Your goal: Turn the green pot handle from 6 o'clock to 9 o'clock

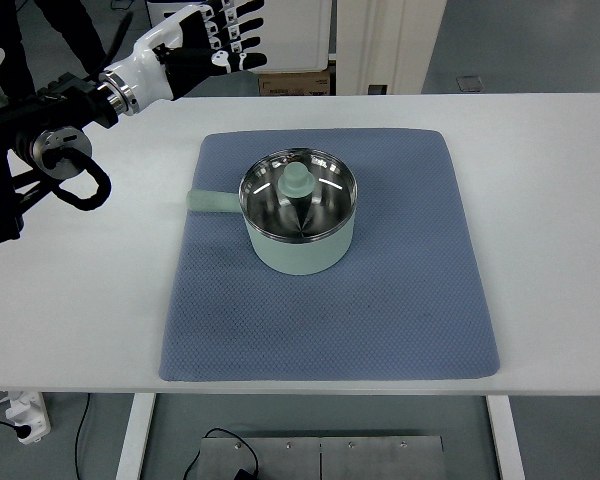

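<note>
Power strip point(25, 415) on the floor at bottom left, white, cable trailing off it; a metal base plate point(320, 458) shows under the table at bottom centre with a black cord beside it. White table point(550, 200) fills most of the view. Blue mat point(380, 320) lies flat on it, roughly centred, slightly skewed.

Green pot point(300, 212) sits on the mat's upper-middle area, upright, steel interior shiny. A glass lid with a green knob point(298, 178) sits on top of the pot. Pot handle point(212, 201) sticks out to picture left, at the 9 o'clock side, its tip reaching the mat's left edge.

Left hand point(215, 45) is up at top left, above the table's far edge, well apart from the pot. Fingers extended and spread, nothing in them. White forearm shell and black arm joints run back to the left edge.

Right arm does not show. Cardboard box point(295, 82) and white furniture panels sit behind the table.
</note>
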Action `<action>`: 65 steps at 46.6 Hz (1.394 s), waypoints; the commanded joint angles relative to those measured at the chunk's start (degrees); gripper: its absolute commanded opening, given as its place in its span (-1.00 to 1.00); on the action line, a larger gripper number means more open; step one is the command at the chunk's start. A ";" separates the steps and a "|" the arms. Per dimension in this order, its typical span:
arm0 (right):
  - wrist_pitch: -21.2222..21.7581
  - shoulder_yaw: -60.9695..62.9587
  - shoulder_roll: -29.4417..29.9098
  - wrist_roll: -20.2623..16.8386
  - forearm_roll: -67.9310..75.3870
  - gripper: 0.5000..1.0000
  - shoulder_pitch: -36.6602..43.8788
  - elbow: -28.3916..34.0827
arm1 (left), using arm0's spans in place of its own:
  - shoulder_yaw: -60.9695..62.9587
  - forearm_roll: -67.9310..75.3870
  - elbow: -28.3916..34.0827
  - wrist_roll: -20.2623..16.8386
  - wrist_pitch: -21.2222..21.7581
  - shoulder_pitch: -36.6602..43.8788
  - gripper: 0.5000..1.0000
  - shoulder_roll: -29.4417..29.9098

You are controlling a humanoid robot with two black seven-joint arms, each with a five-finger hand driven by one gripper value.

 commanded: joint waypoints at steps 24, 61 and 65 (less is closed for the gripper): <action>0.00 0.00 0.00 -0.02 0.00 1.00 -0.01 0.00 | -8.67 -1.94 17.29 0.00 2.94 10.86 1.00 -8.48; 0.00 0.00 0.00 -0.02 0.00 1.00 -0.01 0.00 | -14.56 -1.94 21.34 -0.09 5.32 18.07 1.00 -12.26; 0.00 0.00 0.00 -0.02 0.00 1.00 -0.01 0.00 | -15.70 -1.85 21.34 -0.09 5.32 18.59 1.00 -12.26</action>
